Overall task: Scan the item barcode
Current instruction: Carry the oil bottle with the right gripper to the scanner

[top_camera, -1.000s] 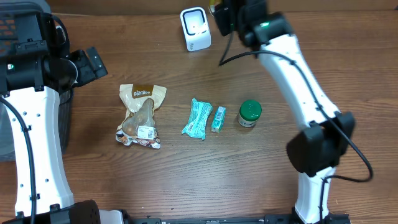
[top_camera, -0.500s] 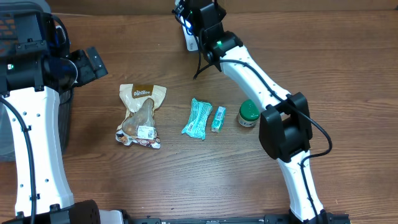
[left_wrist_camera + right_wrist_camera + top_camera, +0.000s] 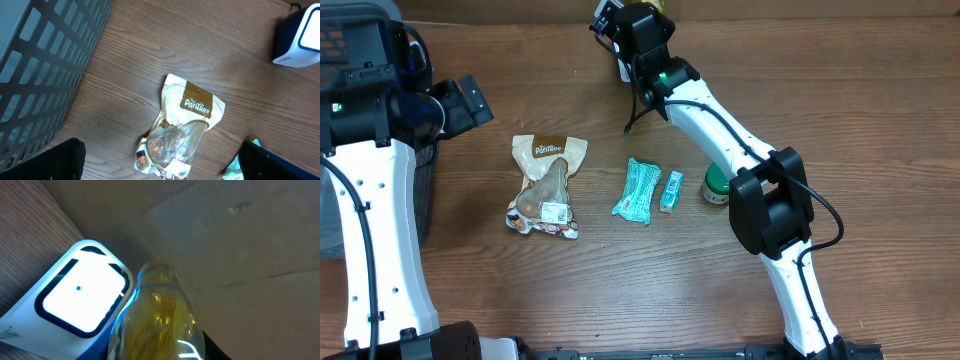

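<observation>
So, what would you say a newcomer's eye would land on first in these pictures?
Probably the clear yellowish bottle filling the right wrist view, close beside the scanner with its glowing white window. Next, the right arm stretched diagonally to the far edge of the table, past a row of items: a PanTree pouch, a teal packet, a small teal box and a green-lidded jar.

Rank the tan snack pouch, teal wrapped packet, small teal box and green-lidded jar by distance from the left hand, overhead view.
1. Tan snack pouch, right of the left hand.
2. Teal wrapped packet, centre.
3. Small teal box, beside it.
4. Green-lidded jar, under the right arm.
</observation>
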{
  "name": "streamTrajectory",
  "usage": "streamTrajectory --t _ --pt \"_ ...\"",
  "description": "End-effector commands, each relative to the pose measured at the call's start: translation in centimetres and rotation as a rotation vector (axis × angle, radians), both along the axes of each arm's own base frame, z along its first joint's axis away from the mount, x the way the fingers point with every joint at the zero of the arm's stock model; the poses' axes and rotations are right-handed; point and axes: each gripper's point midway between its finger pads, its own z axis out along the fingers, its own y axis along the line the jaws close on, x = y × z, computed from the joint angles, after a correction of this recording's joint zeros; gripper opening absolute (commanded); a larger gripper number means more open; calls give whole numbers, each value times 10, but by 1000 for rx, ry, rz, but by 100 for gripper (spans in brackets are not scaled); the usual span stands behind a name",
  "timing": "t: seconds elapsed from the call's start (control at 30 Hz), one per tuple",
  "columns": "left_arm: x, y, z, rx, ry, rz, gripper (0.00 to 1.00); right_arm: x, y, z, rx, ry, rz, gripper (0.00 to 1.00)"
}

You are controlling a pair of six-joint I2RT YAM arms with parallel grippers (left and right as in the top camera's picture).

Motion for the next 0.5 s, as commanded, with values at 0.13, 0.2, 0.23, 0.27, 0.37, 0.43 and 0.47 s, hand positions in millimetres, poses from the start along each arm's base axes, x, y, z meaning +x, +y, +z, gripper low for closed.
streamTrajectory --t 0.13,0.2,0.23,0.27,0.37,0.43,0.47 --pt "1 1 1 6 -3 -9 100 1 11 -10 -3 0 11 5" --pt "1 1 1 6 -3 -9 100 -1 17 -10 2 2 27 5" --pt "1 1 1 6 -3 -9 100 -2 19 -11 2 2 31 6" --pt "1 1 1 6 -3 -9 100 -3 20 -11 1 3 32 6" --pt "1 1 1 6 -3 -8 100 -4 21 -15 -2 20 43 6" --pt "1 1 1 6 -3 -9 99 -5 21 -16 -4 26 45 6" --pt "1 1 1 6 -3 -8 99 -5 21 -16 -4 26 46 6"
